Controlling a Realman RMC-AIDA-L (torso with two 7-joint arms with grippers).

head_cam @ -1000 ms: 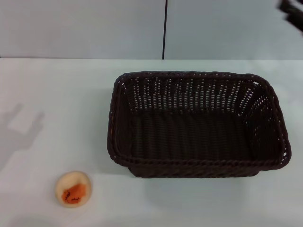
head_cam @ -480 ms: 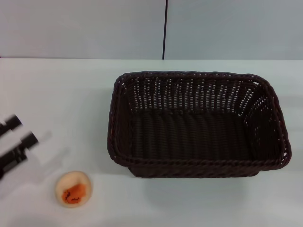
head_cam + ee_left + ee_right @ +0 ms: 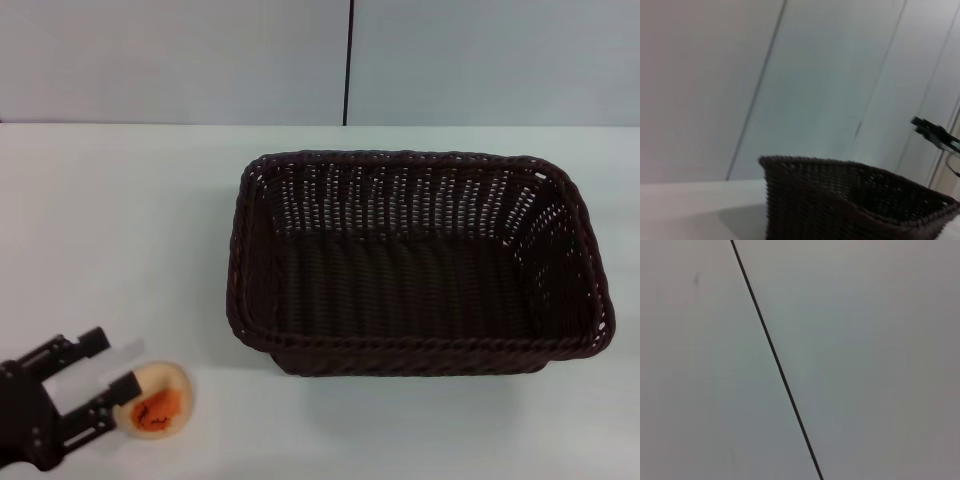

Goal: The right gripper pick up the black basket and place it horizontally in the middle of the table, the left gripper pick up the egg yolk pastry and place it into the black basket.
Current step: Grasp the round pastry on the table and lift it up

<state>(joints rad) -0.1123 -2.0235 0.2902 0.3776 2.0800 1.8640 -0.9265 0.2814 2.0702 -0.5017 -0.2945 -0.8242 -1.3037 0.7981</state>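
Observation:
The black basket (image 3: 415,265) stands upright and empty on the white table (image 3: 120,210), long side across the view, middle to right. It also shows in the left wrist view (image 3: 850,200). The egg yolk pastry (image 3: 155,402) lies on the table at the front left, apart from the basket. My left gripper (image 3: 112,364) is open, low over the table just left of the pastry, one fingertip (image 3: 127,385) at the pastry's edge. My right gripper (image 3: 935,135) shows only far off in the left wrist view, raised beyond the basket.
A pale wall with a dark vertical seam (image 3: 349,60) runs behind the table. The right wrist view shows only that wall and seam (image 3: 775,360). Bare tabletop lies between the pastry and the basket.
My left gripper came in from the left edge and moved down and right to the pastry's side. The right gripper left the head view's top right corner. Basket and pastry have not moved.

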